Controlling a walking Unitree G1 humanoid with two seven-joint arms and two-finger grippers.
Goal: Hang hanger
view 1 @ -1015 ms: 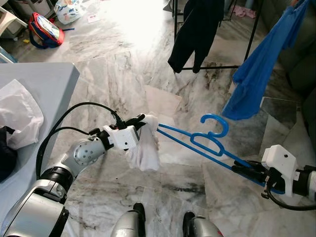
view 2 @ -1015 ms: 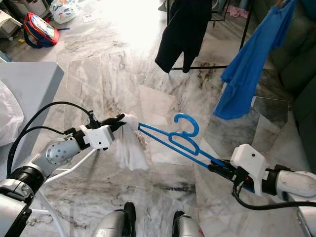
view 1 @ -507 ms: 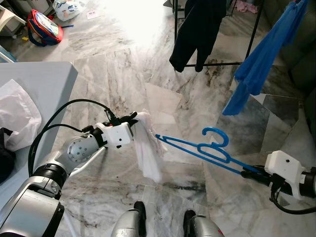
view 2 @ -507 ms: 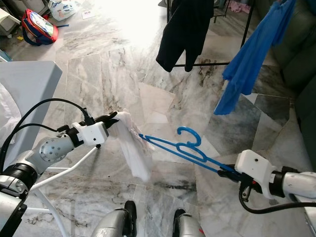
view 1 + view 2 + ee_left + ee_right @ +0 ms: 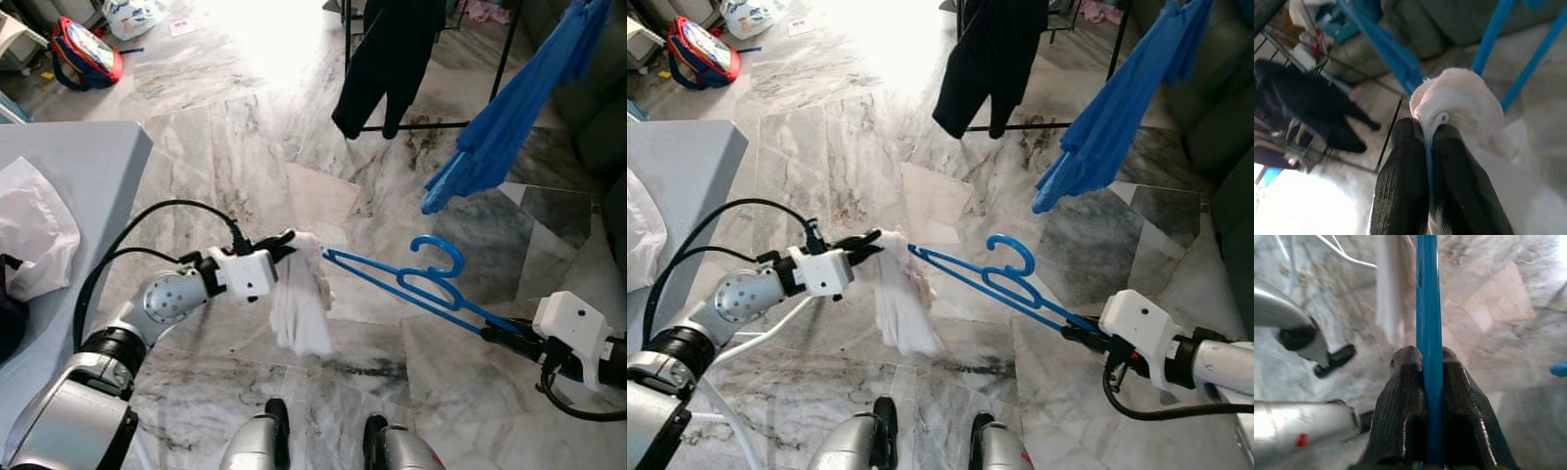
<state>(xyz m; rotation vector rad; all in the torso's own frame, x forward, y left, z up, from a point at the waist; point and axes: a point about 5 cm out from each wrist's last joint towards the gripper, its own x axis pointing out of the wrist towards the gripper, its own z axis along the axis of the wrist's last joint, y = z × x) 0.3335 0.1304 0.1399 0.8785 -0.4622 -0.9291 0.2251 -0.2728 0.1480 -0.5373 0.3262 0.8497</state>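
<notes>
So over a marble floor with a clothes rack along the frame's top, the blue hanger runs lower right to center, hook up, right gripper clamped on one end, left gripper pinching white cloth at the other.
</notes>
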